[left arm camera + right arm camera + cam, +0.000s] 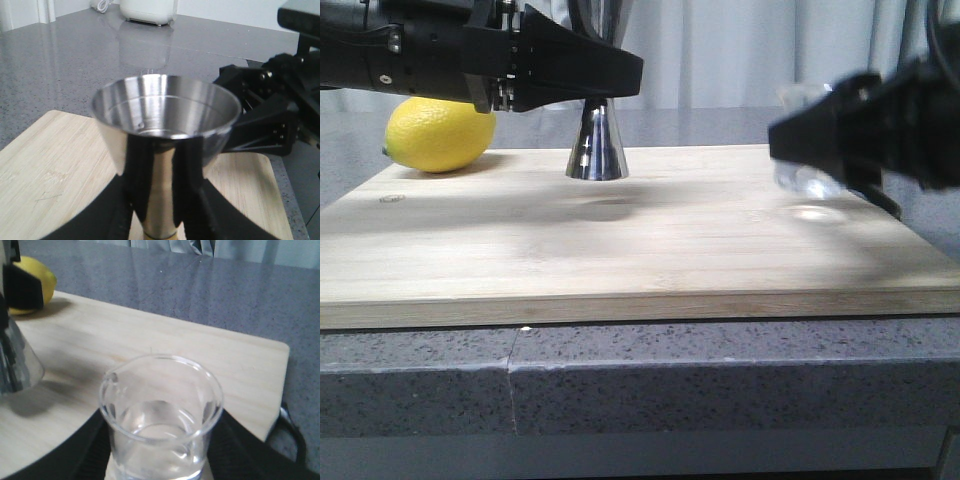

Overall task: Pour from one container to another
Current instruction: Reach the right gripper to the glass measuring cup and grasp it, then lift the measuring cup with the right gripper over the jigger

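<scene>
Pre-pour stage. Right gripper (820, 150) is clamped on the beaker (161, 417) at frame right, just off the board (620, 250). Left gripper (162, 220) pinches the jigger (165, 135), upper centre. Next: carry the beaker over the jigger, tip lip-first.

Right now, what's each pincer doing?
Left pincer: closed on the steel jigger.
Right pincer: closed on the glass beaker, liquid inside.

Mirror-polished steel jigger (165, 130); clear glass beaker (161, 417); wooden board (620, 240).
</scene>
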Robot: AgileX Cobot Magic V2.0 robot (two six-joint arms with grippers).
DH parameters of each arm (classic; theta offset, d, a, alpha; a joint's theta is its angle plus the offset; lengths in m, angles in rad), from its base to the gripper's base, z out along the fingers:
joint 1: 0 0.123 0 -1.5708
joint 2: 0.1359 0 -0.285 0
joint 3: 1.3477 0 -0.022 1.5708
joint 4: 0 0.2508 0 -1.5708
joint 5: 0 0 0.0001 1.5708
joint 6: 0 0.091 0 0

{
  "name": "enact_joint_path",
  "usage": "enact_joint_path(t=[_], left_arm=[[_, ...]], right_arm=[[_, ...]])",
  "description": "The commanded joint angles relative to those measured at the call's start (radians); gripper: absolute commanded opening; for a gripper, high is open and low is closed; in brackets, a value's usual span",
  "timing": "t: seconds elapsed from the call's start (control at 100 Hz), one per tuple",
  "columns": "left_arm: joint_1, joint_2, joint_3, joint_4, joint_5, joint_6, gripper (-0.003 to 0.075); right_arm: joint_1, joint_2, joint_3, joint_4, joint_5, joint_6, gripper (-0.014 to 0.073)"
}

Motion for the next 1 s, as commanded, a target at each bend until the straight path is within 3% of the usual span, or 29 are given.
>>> enact_joint_path(t=[0.0,0.24,0.43,0.79,0.99], left_arm=[[-0.011,-0.043,-0.03,-0.096,0.09,-0.003,0.0145],[-0.011,-0.043,-0.03,-0.096,0.09,-0.003,0.0145],[-0.011,-0.043,-0.03,-0.096,0.09,-0.003,0.0145],[-0.011,-0.043,-0.03,-0.096,0.09,-0.003,0.0145],[-0.011,-0.043,-0.03,-0.096,0.09,-0.003,0.0145]], right_arm=[[-0.001,-0.052,-0.125,-0.001,0.07,-0.002,0.0291],[-0.001,-0.063,-0.445,-0.045,0.54,-0.002,0.0291],[-0.001,-0.037,-0.646,-0.127,0.78,-0.009,0.0291],[0.112,0.069,-0.924,-0.143,1.077,-0.273,0.0291],[0.176,0.141,-1.058,-0.211,1.214,-0.348,0.0291]])
